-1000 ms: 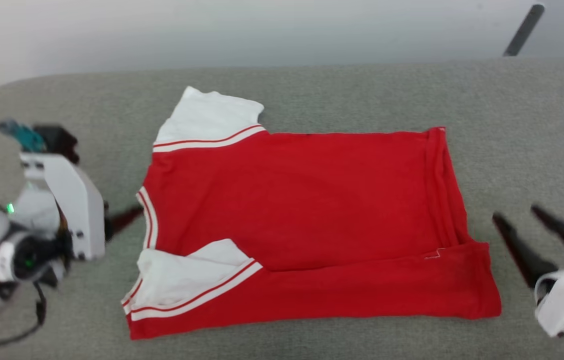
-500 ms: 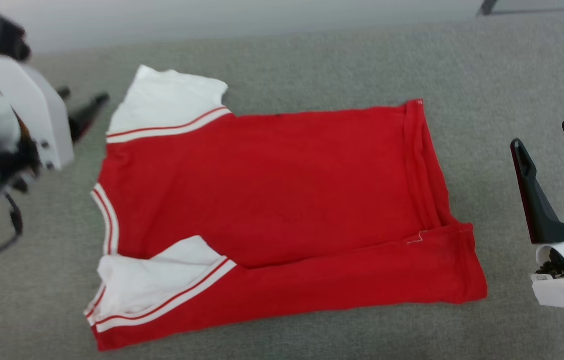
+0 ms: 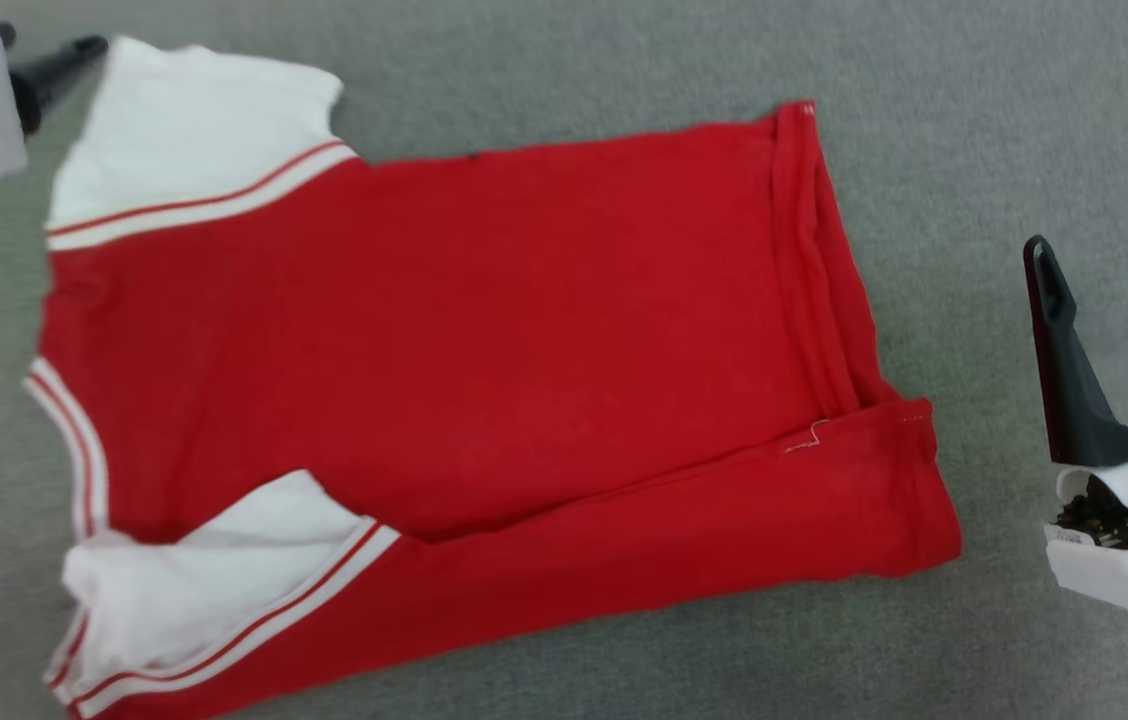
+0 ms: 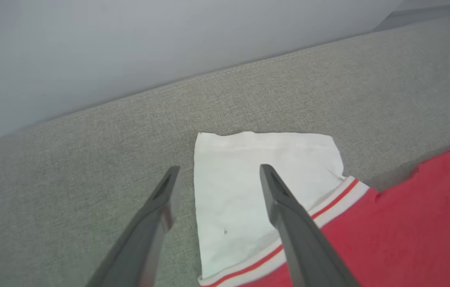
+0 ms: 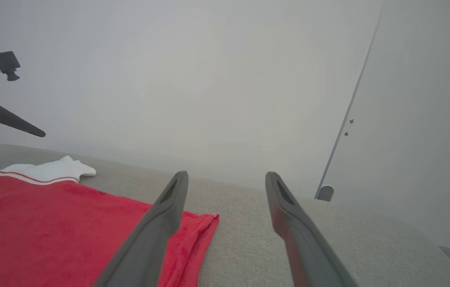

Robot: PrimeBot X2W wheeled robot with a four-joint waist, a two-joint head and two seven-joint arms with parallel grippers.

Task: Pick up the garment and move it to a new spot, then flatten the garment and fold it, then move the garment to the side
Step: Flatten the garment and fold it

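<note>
The garment [image 3: 464, 320] lies spread on the grey fabric surface [image 3: 924, 120], red with white sleeves. Its near long edge is folded over the body. My left gripper [image 3: 49, 40] hovers open at the far white sleeve [image 3: 194, 130]. In the left wrist view its fingers [image 4: 219, 168] straddle that sleeve's [image 4: 229, 199] left edge from above, with nothing between them. My right gripper [image 3: 1096, 225] stands open to the right of the hem [image 3: 804, 260], apart from the cloth. In the right wrist view that gripper [image 5: 227, 173] points past the garment's [image 5: 49, 223] hem corner.
The grey cushion's back seam [image 4: 249, 67] runs along a pale wall. A small dark post [image 5: 324, 193] stands behind the cushion at the right, below a door edge. The left arm's gripper [image 5: 9, 119] hangs above the far sleeve in the right wrist view.
The head camera has dipped closer, so the whole picture shifted. My left gripper went from beside the collar out to the far white sleeve. The right gripper rose a little beside the hem.
</note>
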